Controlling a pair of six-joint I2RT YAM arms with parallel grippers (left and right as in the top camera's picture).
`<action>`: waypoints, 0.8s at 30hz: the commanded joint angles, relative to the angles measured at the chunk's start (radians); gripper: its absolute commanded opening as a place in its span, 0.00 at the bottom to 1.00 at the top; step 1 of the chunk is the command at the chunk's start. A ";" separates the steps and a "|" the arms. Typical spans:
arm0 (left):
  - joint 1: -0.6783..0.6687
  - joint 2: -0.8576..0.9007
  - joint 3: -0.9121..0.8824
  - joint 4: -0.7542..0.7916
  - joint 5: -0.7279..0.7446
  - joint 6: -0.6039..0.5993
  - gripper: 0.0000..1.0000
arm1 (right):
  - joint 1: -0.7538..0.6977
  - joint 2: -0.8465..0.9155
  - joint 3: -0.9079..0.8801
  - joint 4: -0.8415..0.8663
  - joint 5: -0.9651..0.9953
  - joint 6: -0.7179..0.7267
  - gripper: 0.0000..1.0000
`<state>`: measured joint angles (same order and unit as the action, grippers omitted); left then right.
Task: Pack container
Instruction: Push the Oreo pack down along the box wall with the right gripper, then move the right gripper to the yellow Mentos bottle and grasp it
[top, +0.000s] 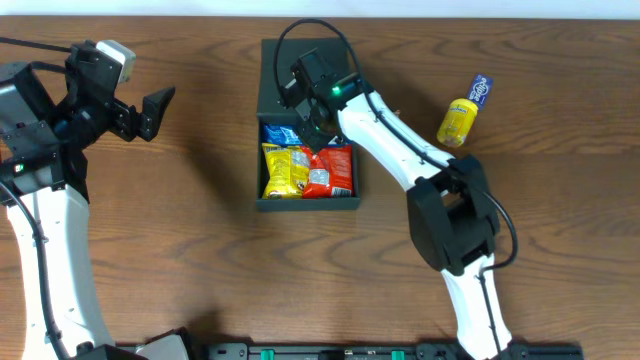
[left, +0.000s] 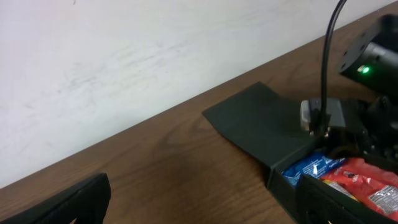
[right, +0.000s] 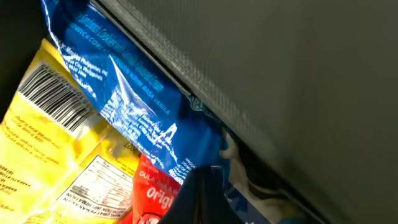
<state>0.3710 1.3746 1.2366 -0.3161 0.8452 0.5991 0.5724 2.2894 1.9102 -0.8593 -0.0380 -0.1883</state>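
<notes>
The container (top: 305, 205), a dark box, sits mid-table with its lid (top: 275, 80) lying open toward the back. Inside lie a blue packet (top: 278, 133), a yellow packet (top: 284, 170) and a red packet (top: 333, 170). My right gripper (top: 315, 130) reaches down into the box. In the right wrist view its fingers (right: 202, 196) are shut together, tips against the blue packet (right: 124, 93) beside the dark wall (right: 280, 74). My left gripper (top: 150, 110) hangs open off to the left, nothing between its fingers (left: 62, 202).
A yellow can-shaped item and a blue packet lie on the wooden table right of the box. The right arm's black cable (left: 326, 68) arcs above the lid (left: 261, 118). A pale wall runs behind the table's far edge.
</notes>
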 joint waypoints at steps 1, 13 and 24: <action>0.002 0.011 0.006 -0.001 -0.004 -0.002 0.95 | -0.003 0.048 0.008 0.006 0.001 0.020 0.01; 0.002 0.011 0.006 0.000 -0.003 -0.002 0.95 | -0.007 -0.051 0.065 -0.016 0.009 0.041 0.01; 0.001 0.011 0.006 -0.019 -0.006 -0.002 0.95 | -0.271 -0.190 0.073 -0.081 0.011 0.243 0.01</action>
<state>0.3710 1.3746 1.2366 -0.3264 0.8379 0.5991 0.3916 2.1216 1.9709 -0.9165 -0.0357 -0.0589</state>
